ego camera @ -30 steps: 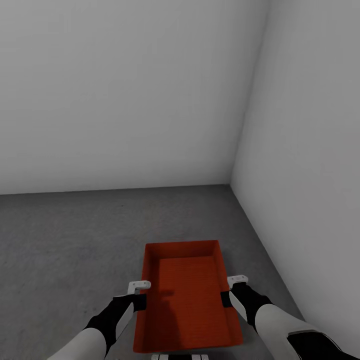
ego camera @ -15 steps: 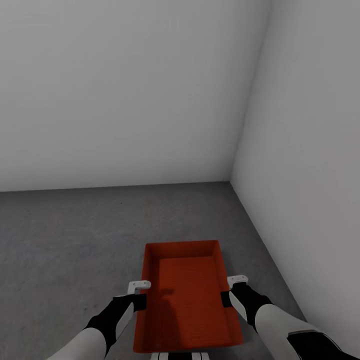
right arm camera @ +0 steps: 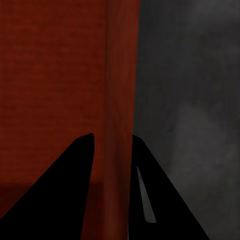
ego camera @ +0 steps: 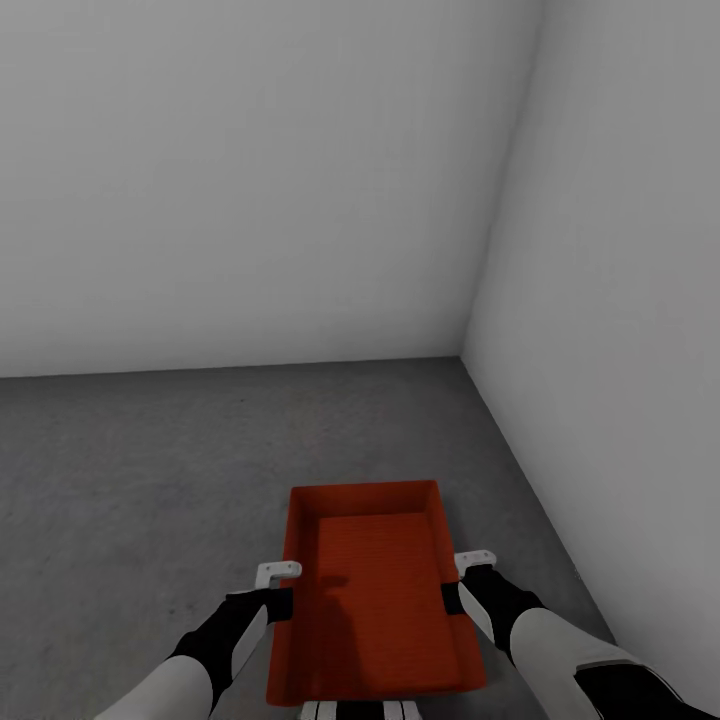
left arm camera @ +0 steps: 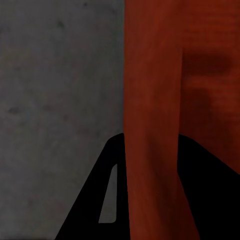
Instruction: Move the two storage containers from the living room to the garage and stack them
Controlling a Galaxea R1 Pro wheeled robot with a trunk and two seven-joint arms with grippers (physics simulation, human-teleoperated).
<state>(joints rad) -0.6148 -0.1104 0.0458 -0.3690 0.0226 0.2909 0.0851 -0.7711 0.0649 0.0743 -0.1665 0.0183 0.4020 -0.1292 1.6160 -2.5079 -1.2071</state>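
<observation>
Grey floor [ego camera: 150, 480], red-orange open bin [ego camera: 372, 590]

Storage container's [ego camera: 372, 600] near end perhaps slightly cropped by picture's bottom edge.

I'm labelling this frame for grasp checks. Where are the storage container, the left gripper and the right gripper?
storage container [ego camera: 375, 590]: head view, on its ribbed inside bottom.
left gripper [ego camera: 280, 590]: head view, at the container's left long wall.
right gripper [ego camera: 462, 580]: head view, at the container's right long wall.
</observation>
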